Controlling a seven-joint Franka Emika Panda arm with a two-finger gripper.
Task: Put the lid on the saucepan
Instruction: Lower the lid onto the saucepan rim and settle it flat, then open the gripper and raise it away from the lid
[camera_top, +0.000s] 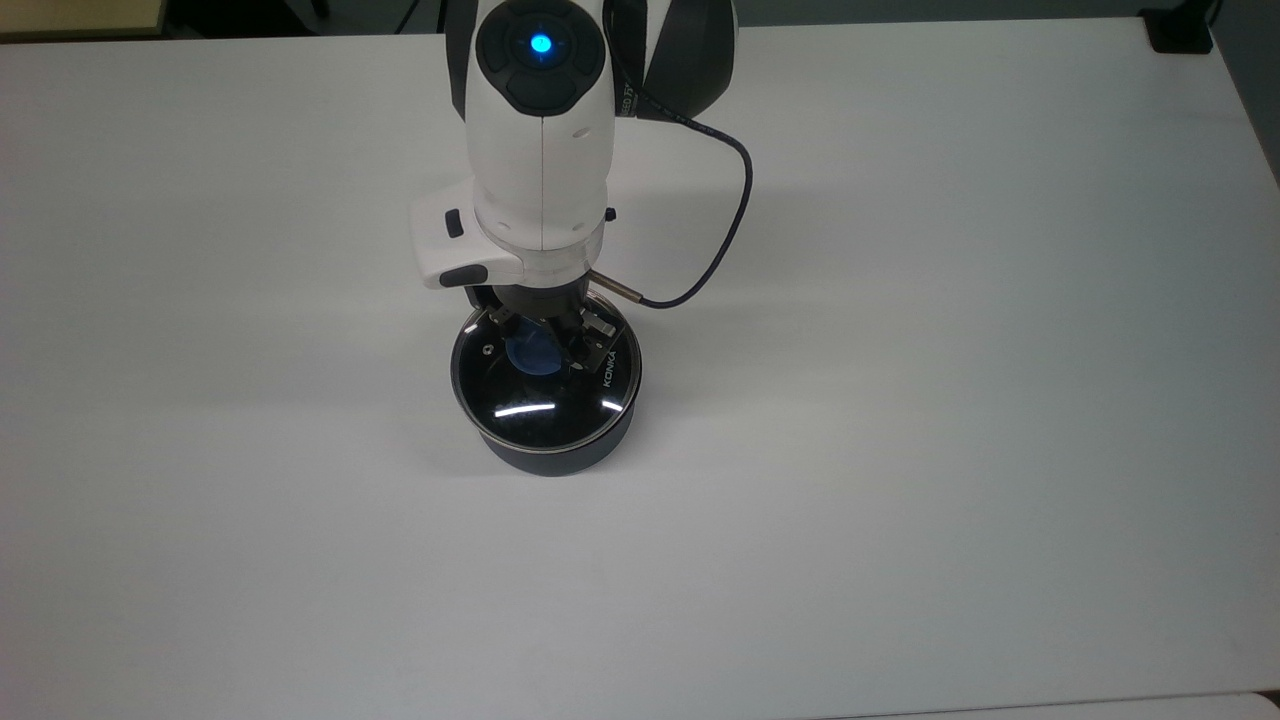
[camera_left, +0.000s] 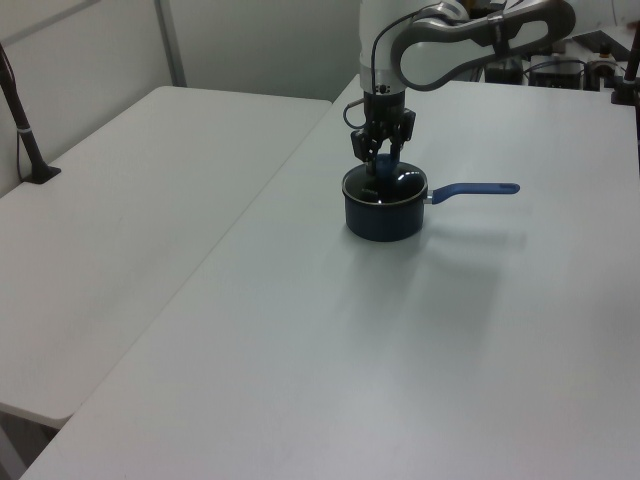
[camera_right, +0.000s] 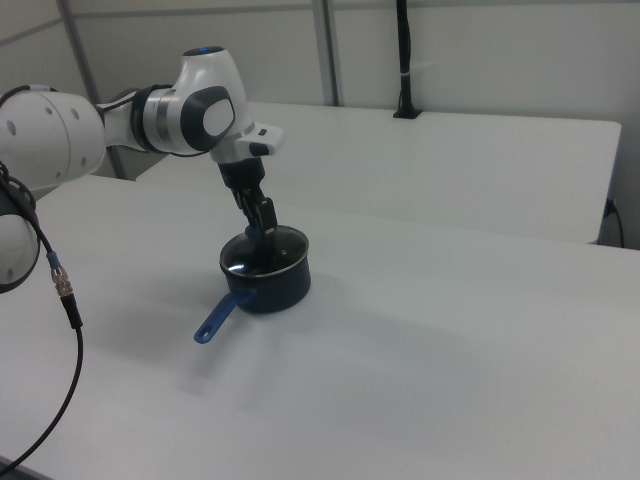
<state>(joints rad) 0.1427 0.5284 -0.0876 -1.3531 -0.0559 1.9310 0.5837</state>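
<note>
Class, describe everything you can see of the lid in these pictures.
The lid is a round clear glass disc with a steel rim, a blue centre knob, a small vent and white KONKA lettering. It lies level over the mouth of the saucepan on the white table. The gripper is shut on the knob from above.

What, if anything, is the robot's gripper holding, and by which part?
The gripper is shut on the round clear glass lid, gripping its blue centre knob, over the dark saucepan.
</note>
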